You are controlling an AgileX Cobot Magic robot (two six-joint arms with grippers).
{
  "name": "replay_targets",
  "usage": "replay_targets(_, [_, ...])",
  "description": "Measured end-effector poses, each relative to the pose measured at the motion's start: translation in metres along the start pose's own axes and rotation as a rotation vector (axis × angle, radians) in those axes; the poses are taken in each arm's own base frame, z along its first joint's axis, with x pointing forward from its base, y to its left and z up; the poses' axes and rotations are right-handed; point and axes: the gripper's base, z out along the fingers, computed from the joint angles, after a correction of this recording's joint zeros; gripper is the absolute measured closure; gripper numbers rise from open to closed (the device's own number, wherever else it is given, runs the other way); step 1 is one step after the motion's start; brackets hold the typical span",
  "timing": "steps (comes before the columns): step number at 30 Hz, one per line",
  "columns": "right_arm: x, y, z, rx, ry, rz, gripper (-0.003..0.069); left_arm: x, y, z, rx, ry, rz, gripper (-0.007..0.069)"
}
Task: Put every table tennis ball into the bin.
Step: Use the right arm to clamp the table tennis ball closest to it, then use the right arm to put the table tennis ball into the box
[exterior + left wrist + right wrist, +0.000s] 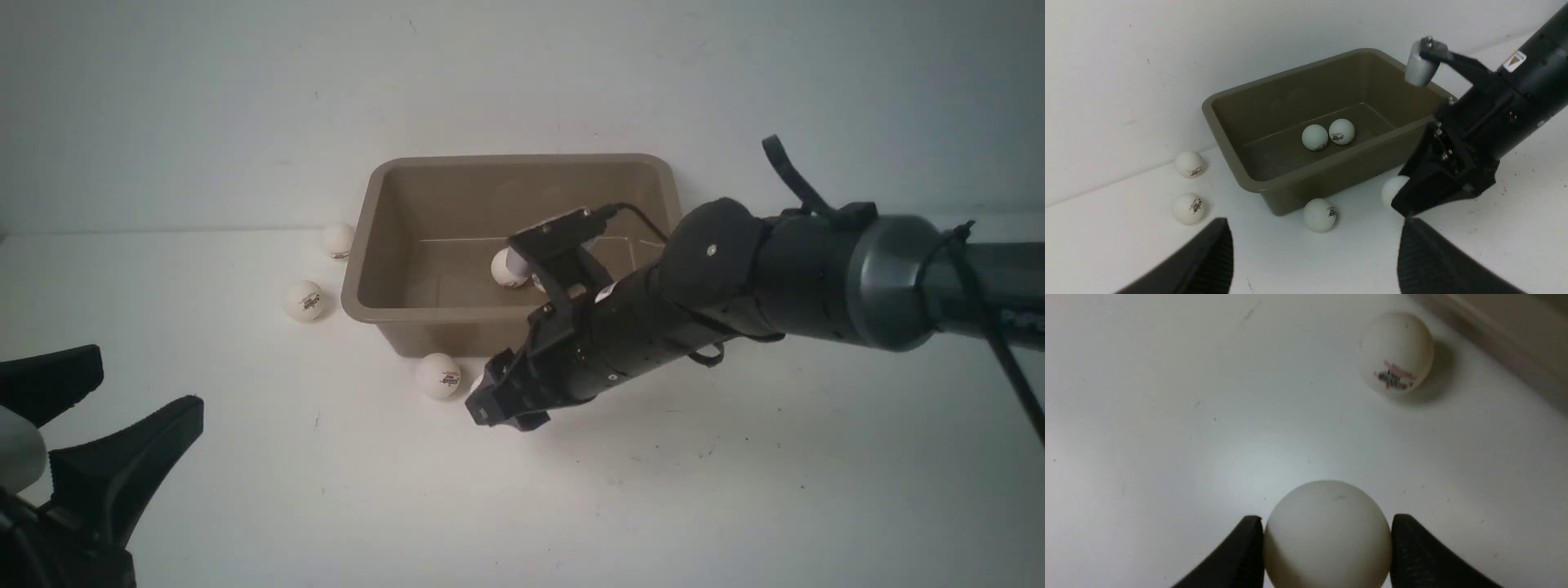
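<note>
Now, right gripper (pixel 496 406): jaws closed on either side of a plain white ball, nothing else between them.
held ball (pixel 1327 535): pinched at its widest part by both black fingers (pixel 1237 559); just before the bin's near wall; whether it touches the table cannot be told.
front ball (pixel 438 376): loose on the table, just beside the right gripper and close to the bin's near wall, logo showing.
bin (pixel 408 333): taupe tub, upright, at the back of the table by the wall (pixel 522 73); the right arm (pixel 816 269) crosses above its near right corner.
inside balls (pixel 1314 137): two on the bin's floor, side by side, touching or nearly so.
left balls (pixel 304 300): two loose on the table left of the bin, one by its far corner near the wall, one nearer, apart from each other.
left gripper (pixel 147 384): jaws spread wide, holding nothing, at the near left, well apart from the bin.
table (pixel 653 506): white, a few dark specks.
</note>
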Motion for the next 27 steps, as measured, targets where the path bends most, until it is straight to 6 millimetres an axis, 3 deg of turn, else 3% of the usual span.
replay_targets(5, [-0.02,-0.001,-0.023,0.092,-0.144,-0.076,0.03,0.0,0.0,0.0,0.0,0.0,0.0,0.0136])
replay_targets(9, [-0.029,-0.013,-0.028,0.191,-0.235,-0.097,0.03,0.0,0.0,0.0,0.0,0.0,0.0,0.0136])
replay_targets(20, [-0.02,-0.104,-0.046,0.45,-0.304,0.002,0.03,0.0,0.0,0.0,0.001,0.0,-0.001,0.0136])
replay_targets(27, [-0.013,-0.105,-0.041,0.401,-0.221,-0.095,0.03,0.0,0.0,0.0,0.001,0.0,-0.001,0.0136])
